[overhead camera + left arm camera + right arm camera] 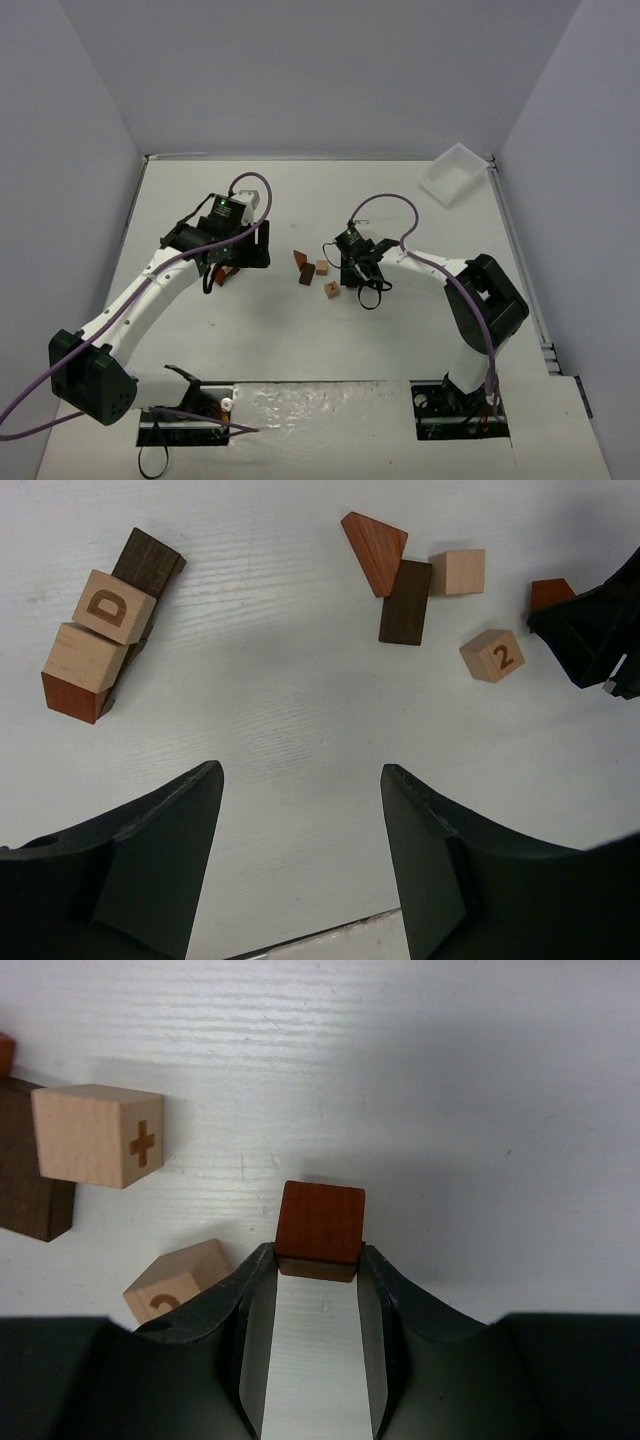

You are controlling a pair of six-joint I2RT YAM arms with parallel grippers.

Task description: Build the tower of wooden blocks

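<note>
Red-brown cube [320, 1222] is being pinched by right hand [318, 1260].
Left hand [300, 776] is being held open, empty, tower [105, 608] at ten o'clock.

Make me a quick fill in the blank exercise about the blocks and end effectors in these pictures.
The block in the right end effector is coloured ____.
The numbered cube shows the digit ____.
The lettered cube shows the letter ____.
The left end effector is ____ and holds nothing.
Missing words: red-brown, 2, D, open.
</note>
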